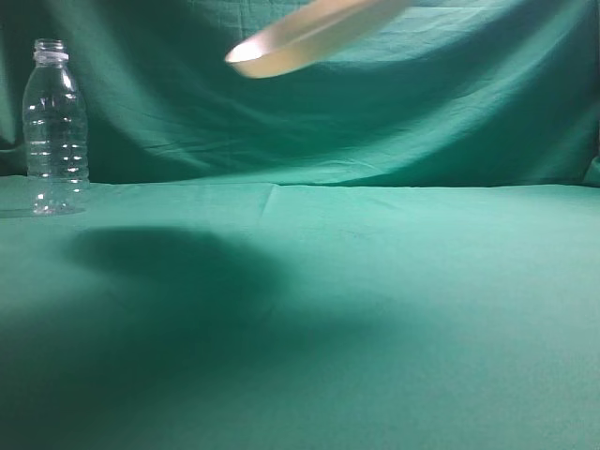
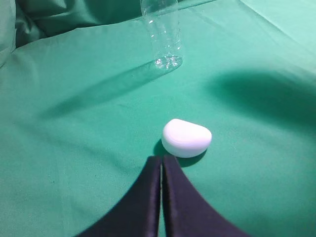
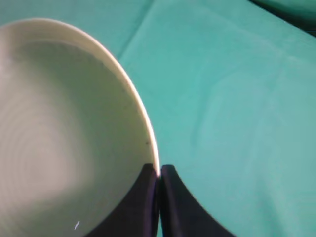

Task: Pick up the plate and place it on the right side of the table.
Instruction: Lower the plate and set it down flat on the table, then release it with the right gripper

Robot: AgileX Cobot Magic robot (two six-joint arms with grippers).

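We hold the plate by its rim, right gripper pinched narrow on it, airborne and tilted; thin edge grip could slip over the table.

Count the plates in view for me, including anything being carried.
1. The plate is off the table, its rim pinched in the right gripper and tilted high in the exterior view. None shows on the cloth, though its far edges are out of frame.
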